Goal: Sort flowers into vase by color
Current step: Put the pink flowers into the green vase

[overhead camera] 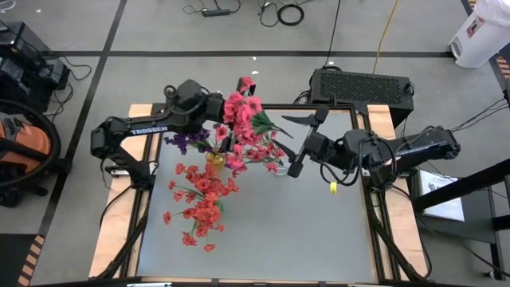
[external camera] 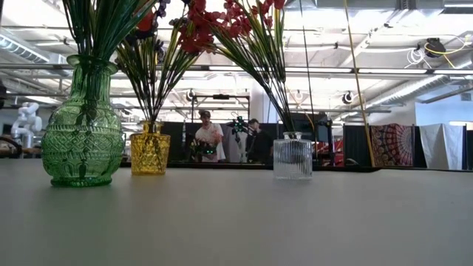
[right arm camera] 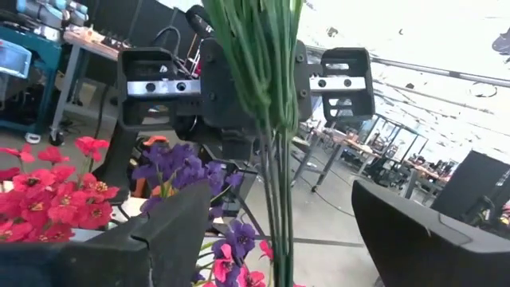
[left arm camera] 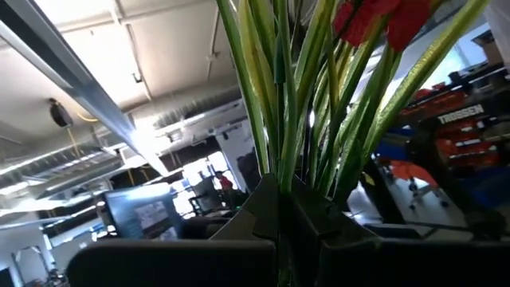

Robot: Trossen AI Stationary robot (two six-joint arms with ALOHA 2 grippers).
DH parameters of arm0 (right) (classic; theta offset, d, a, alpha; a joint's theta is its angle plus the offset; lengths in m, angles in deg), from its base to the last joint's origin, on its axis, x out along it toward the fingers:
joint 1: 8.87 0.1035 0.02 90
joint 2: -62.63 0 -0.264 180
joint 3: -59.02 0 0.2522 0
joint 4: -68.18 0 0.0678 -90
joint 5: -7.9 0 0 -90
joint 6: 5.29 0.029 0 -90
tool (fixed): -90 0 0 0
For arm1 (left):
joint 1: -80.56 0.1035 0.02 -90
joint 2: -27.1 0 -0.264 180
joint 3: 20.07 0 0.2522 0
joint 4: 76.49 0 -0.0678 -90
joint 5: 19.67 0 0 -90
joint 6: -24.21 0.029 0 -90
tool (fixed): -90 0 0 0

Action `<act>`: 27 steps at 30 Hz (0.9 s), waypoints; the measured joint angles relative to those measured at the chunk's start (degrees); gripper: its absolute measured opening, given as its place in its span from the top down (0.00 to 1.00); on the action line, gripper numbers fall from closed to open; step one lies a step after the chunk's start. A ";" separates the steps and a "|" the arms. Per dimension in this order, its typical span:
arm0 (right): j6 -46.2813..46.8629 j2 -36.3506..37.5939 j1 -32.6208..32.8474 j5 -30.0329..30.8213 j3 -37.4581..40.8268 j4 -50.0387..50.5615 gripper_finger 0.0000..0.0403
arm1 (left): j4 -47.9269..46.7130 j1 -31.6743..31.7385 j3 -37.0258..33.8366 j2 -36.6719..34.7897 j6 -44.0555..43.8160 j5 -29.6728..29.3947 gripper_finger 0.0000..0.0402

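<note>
The grey table [overhead camera: 319, 231] carries a green vase [external camera: 82, 125], a yellow vase [external camera: 150, 150] and a clear vase [external camera: 293, 157] beside the right gripper [overhead camera: 296, 142]; red flowers [overhead camera: 199, 199] stand below the left gripper [overhead camera: 225, 115].

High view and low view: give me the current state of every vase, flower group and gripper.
Green vase: upright, holding stems.
Yellow vase: upright, holding stems.
Clear vase: upright, holding stems.
Red flowers: standing in the green vase.
Left gripper: shut on a bunch of green stems.
Right gripper: open, stems between its fingers, not gripped.
</note>
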 joint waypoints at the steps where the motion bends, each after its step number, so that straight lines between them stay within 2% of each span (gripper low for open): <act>1: 0.21 0.00 0.16 -0.02 0.00 0.10 0.26 | 0.02 -0.27 0.00 0.25 0.02 0.11 0.98; 5: 0.26 0.00 1.02 -0.14 0.00 0.14 0.29 | -0.08 -0.67 0.00 0.61 0.13 0.18 0.98; 8: 0.24 0.00 1.65 -0.24 0.00 0.16 0.35 | 0.04 -0.63 0.02 0.50 0.13 0.18 0.98; 20: 2.81 -0.35 2.05 -0.33 0.00 1.18 0.77 | -0.05 -2.43 0.02 0.52 0.02 0.20 0.98; 27: 2.68 -0.35 2.05 -0.35 0.00 1.40 0.96 | -0.59 -3.09 0.02 0.52 -0.02 0.18 0.98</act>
